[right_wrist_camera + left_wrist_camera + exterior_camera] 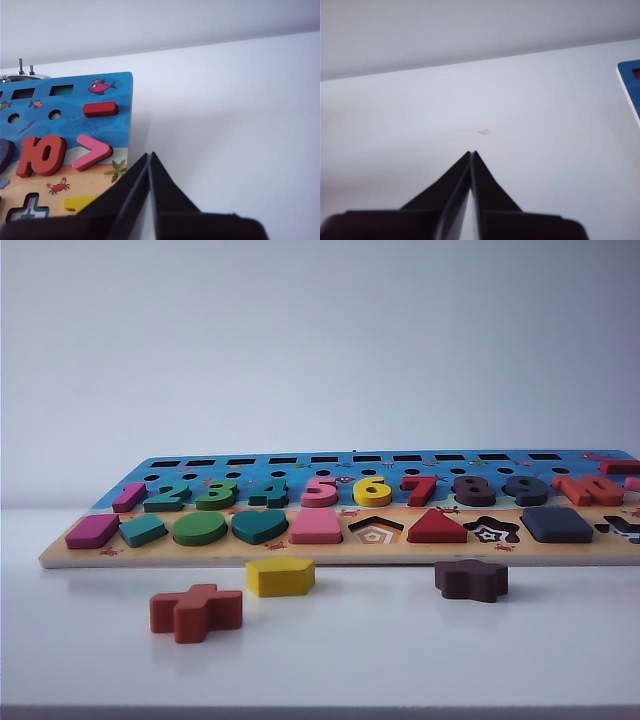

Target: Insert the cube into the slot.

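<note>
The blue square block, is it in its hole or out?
In. The cube sits seated in the puzzle board's shape row, right of the empty star recess.

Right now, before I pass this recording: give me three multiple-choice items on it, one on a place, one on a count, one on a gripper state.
1. Where is the cube?
A. Seated in the puzzle board, right of the star recess
B. Loose on the table
C. In a gripper

2. How many loose pieces lie on the table in front of the board?
A. One
B. Three
C. Five

3. How is the left gripper?
A. Open wide
B. Shut on the cube
C. Shut, holding nothing

Key:
1 A, the exterior view shows it in the board's front row.
2 B, orange cross, yellow pentagon, maroon star.
3 C, fingertips meet over bare table; the right gripper likewise.
</note>
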